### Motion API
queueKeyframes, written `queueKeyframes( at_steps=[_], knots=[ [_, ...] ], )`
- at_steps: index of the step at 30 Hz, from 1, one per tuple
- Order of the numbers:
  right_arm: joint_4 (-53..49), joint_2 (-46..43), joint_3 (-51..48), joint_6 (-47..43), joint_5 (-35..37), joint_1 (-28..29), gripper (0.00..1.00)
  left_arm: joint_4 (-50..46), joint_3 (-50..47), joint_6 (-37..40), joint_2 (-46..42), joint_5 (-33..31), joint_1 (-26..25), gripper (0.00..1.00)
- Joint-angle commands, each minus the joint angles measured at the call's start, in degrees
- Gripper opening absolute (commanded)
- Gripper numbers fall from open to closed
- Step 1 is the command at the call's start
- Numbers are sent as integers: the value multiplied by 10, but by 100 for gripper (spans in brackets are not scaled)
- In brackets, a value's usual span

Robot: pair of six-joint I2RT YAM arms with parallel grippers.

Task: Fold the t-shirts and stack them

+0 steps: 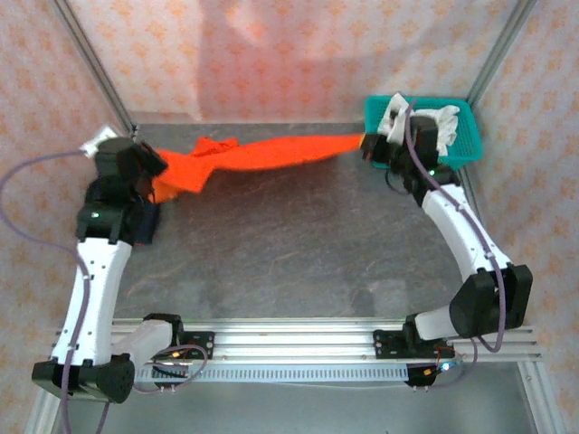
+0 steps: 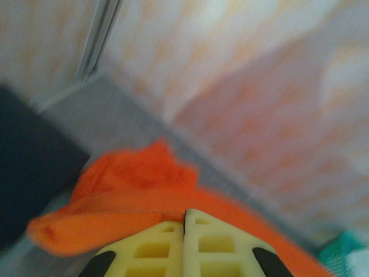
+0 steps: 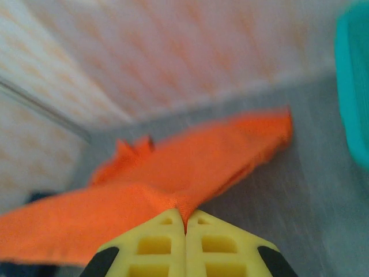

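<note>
L gripper point(image 2: 184, 214) clenched on orange t-shirt point(image 1: 271, 154), R gripper point(image 3: 184, 214) clamped on other end, taut btwn them

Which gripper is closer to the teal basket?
Right. The right gripper grips the orange t-shirt just beside the teal basket; the left gripper holds the shirt's other end, far across the table.

A robotics lab test cell: a left arm point(image 1: 90, 280) and a right arm point(image 1: 461, 226), white with black joints, stand bolted to an aluminium rail point(image 1: 298, 336) at the near edge of a grey table point(image 1: 298, 253). Pale panels point(image 1: 298, 54) printed with an orange pattern wall in the left, far and right sides, framed by bare metal posts point(image 1: 90, 63) at the far corners.
</note>
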Motion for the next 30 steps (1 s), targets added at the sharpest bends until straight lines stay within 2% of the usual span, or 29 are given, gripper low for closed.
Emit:
queueKeyframes(
  at_steps=[1,5,9,21,25,30],
  knots=[
    [3,-43,-90,26,-29,-1,0,-54,-92,-54,-40,50,2,0],
    [-5,-44,-182,67,-36,-1,0,-74,-209,-105,-71,60,2,0],
    [-43,-50,-230,101,-16,0,0,-100,-253,-121,-82,40,2,0],
    [-225,-49,-240,97,110,0,0,-155,-312,-139,-117,66,2,0],
    [-247,-35,-246,102,153,-5,0,-154,-346,-161,-118,95,2,0],
    [-236,-7,-238,111,151,-6,0,-165,-374,-180,-119,119,2,0]
  ],
)
